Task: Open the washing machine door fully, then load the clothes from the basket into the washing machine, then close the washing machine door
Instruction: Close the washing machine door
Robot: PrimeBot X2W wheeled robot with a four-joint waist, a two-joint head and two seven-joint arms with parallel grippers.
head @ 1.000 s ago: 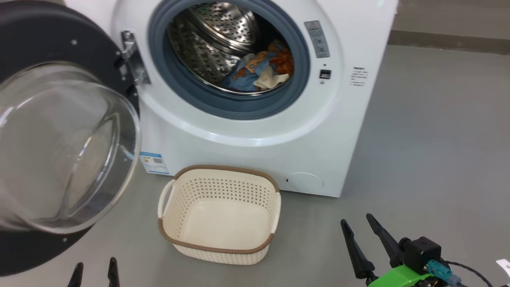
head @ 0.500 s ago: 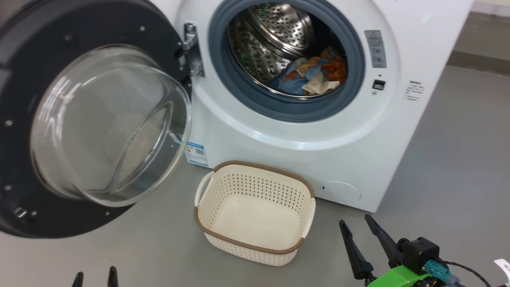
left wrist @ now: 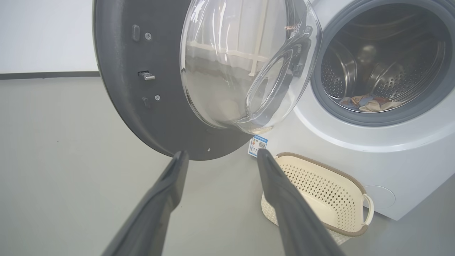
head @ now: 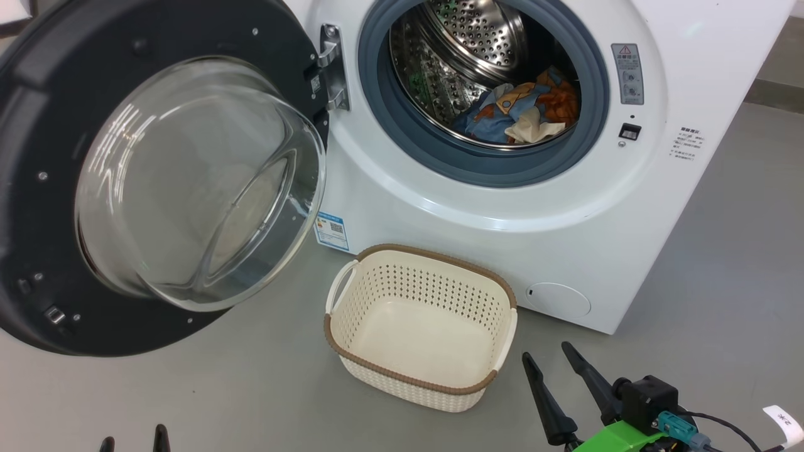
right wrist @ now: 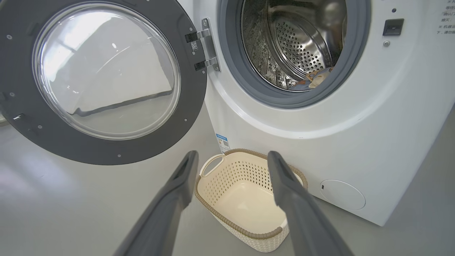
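The washing machine [head: 490, 251] stands ahead with its door [head: 157, 182] swung wide open to the left, glass bowl facing me. The clothes [head: 518, 113], blue, orange and cream, lie inside the steel drum; they also show in the left wrist view [left wrist: 369, 103] and the right wrist view [right wrist: 314, 79]. The cream basket [head: 422, 376] sits on the floor in front of the machine with nothing in it. My right gripper [head: 548, 356] hovers open just right of the basket. Low at the left my left gripper [head: 134, 438] is open, its fingertips [left wrist: 181, 156] below the door's rim.
Grey floor [head: 722, 263] spreads to the right of the machine and in front of the basket. The open door juts out over the floor at the left. A blue label [head: 331, 231] and a round white flap [head: 558, 299] sit low on the machine.
The head camera has turned left, so the whole picture has shifted right. Both grippers stay open and low. The clothes, basket and door stand as before.
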